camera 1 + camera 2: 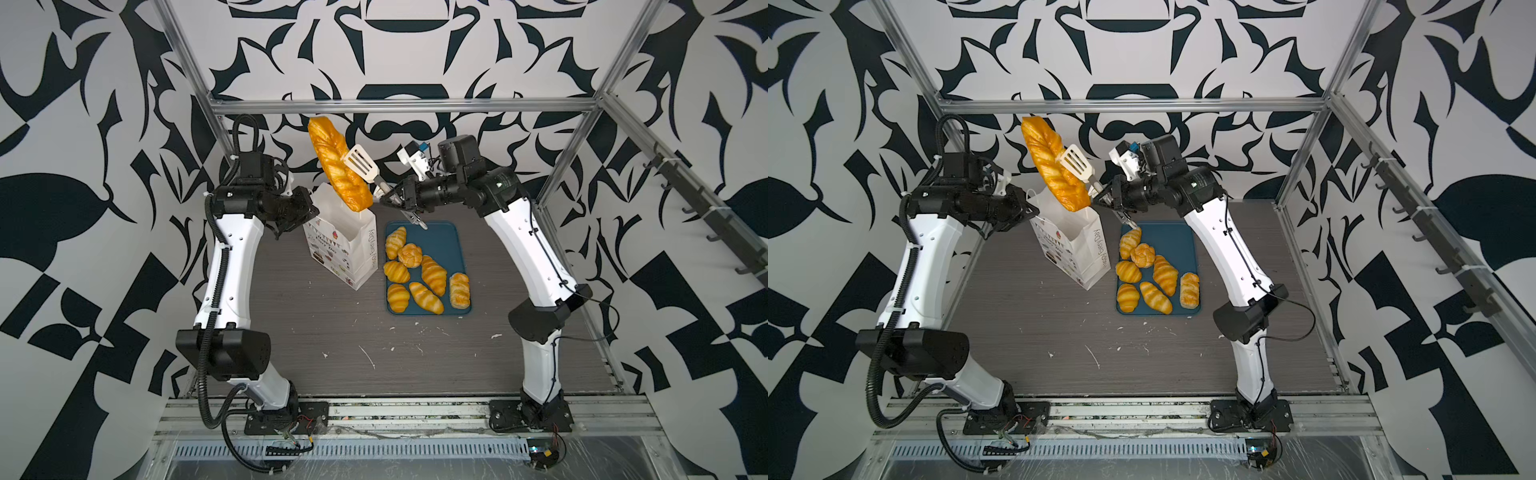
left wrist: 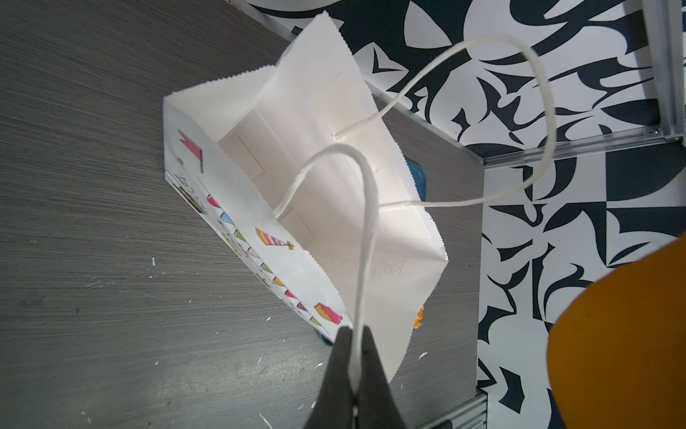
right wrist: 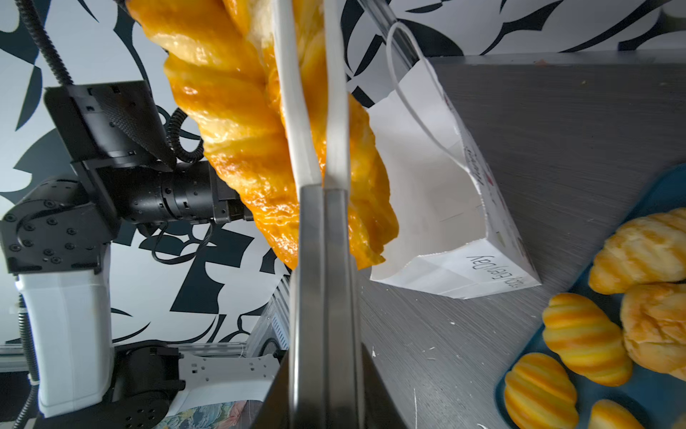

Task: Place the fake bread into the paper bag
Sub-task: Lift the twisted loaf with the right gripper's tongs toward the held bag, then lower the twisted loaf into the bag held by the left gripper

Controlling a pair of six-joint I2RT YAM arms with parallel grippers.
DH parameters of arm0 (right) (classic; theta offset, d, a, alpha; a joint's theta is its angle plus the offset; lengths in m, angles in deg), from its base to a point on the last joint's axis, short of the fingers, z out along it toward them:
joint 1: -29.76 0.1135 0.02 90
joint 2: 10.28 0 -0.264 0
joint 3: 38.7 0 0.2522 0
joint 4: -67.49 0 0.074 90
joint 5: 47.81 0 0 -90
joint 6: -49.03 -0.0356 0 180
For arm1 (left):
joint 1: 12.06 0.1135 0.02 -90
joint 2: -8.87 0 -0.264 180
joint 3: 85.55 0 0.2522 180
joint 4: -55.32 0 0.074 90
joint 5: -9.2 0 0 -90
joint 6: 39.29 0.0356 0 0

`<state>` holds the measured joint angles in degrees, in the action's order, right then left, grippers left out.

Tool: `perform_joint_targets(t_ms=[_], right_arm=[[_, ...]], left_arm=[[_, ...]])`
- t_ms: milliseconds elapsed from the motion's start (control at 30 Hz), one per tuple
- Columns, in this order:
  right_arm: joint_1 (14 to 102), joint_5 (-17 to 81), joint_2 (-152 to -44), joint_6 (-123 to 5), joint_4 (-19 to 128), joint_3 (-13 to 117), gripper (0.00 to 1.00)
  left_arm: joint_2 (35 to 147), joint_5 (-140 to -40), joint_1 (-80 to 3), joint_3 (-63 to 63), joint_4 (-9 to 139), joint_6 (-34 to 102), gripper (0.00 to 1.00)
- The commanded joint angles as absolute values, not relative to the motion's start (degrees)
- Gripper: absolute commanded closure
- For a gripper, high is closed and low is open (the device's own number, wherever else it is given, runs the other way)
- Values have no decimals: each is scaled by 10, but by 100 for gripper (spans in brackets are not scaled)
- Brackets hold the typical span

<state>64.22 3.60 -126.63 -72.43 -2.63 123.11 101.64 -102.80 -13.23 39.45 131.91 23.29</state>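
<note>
My left jaws are pinching the cord handle (image 2: 365, 230), holding the paper bag (image 1: 345, 253) open for the drop. My right jaws are squeezing the tongs (image 1: 362, 163) shut on the plaited loaf (image 1: 338, 164), tilting it steeply toward 11 o'clock, with its low end over the bag's mouth. The bag is standing at 9 o'clock of the blue tray (image 1: 446, 237) carrying the other breads (image 1: 433, 274). The left wrist view is showing me an empty interior; in both top views the loaf is hiding it.

Loaf (image 1: 334, 164) golden-orange, pale-striped; bag (image 1: 353, 245) white, apparently multicoloured drawings (image 2: 273, 237); tray (image 1: 444, 241) blue.
</note>
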Motion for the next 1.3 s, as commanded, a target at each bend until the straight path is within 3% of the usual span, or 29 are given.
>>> perform_joint_targets(t_ms=[0,567,1267], right_arm=[[651,-8,-1246,-751,85,1231,76],[661,-13,-1279,-751,108,1178,76],[657,71,-1308,-683,-4,1196,75]], left_arm=[[995,-1037,-128,378,1329,226,100],[973,-1045,-112,347,1322,225,100],[961,-1052,-100,332,1321,224,100]])
